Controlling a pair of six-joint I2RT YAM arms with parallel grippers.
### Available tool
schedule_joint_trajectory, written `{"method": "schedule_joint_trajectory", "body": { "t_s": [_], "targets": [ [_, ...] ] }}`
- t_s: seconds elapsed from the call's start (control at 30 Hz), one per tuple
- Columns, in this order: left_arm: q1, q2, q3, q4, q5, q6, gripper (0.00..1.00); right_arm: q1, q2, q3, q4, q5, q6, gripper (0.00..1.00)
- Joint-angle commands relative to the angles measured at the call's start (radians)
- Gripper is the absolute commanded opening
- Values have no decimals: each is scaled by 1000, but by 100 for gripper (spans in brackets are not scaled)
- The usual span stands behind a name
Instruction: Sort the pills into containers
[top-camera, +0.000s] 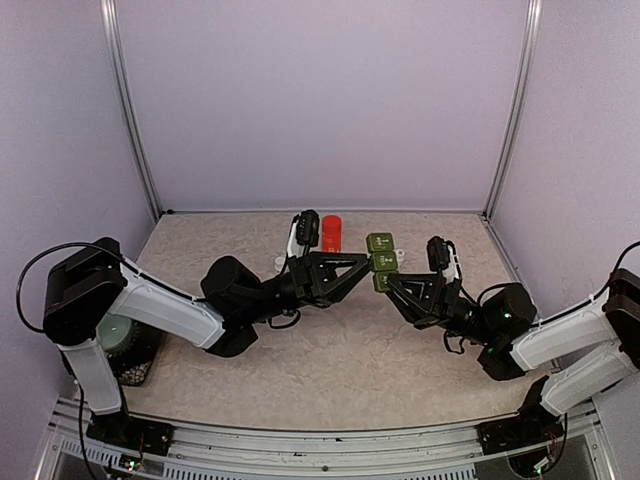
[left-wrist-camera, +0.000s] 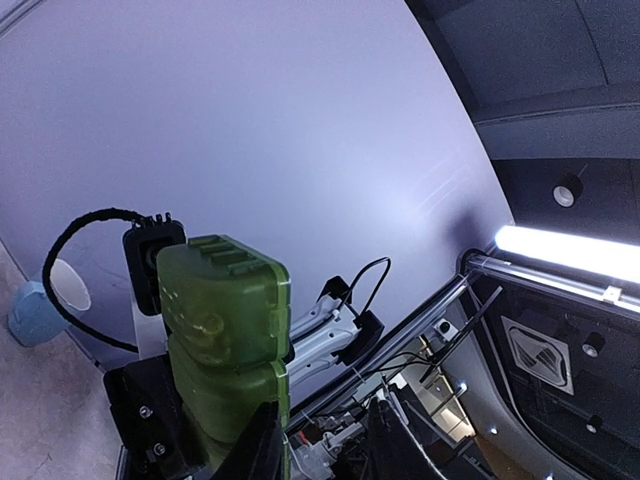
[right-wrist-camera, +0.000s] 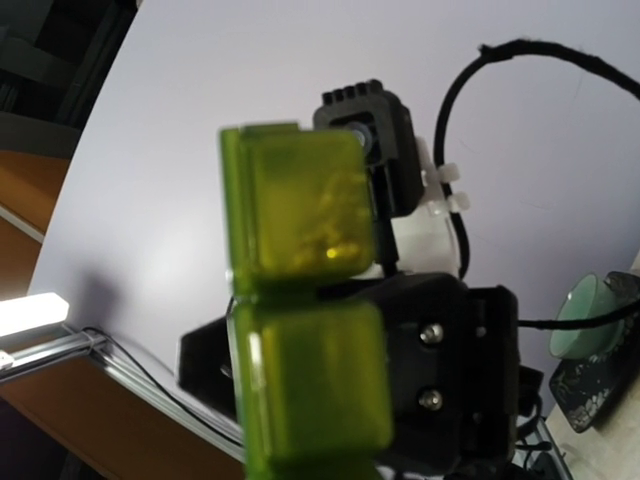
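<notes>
Table (top-camera: 300, 370) stretched beneath both my arms, which met over its middle. Off to my right stood the pale blue mug (left-wrist-camera: 32, 312), and beyond my left claw (top-camera: 369, 263) a red cylinder (top-camera: 331, 233). Between my two claws, seemingly clear of the surface, hung the containers (top-camera: 381, 262), all three lids down as far as I could see. My right claw (top-camera: 386, 283) was clenched on the strip's nearest compartment. My left claw touched the middle one, its fingers a little apart; whether it gripped anything I could not tell. I saw no loose pills. I judged this the lid-opening step. Next I would need a steady right hold while the left caught a lid's lip and pried it up without twisting the strip loose.
</notes>
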Motion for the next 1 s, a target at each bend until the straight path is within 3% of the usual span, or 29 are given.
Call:
{"method": "schedule_joint_trajectory", "body": {
  "t_s": [0.0, 0.67, 0.87, 0.97],
  "targets": [
    [-45, -6, 91, 161, 100, -13, 29, 12, 30, -18, -215, -18, 3, 0],
    [-67, -16, 122, 214, 139, -10, 28, 12, 70, -61, -132, 3, 49, 0],
    [-48, -168, -31, -106, -22, 139, 29, 7, 18, -47, -149, 3, 56, 0],
    [-29, -215, -104, -173, -78, 150, 32, -1, -32, -33, -189, 2, 46, 0]
  ]
}}
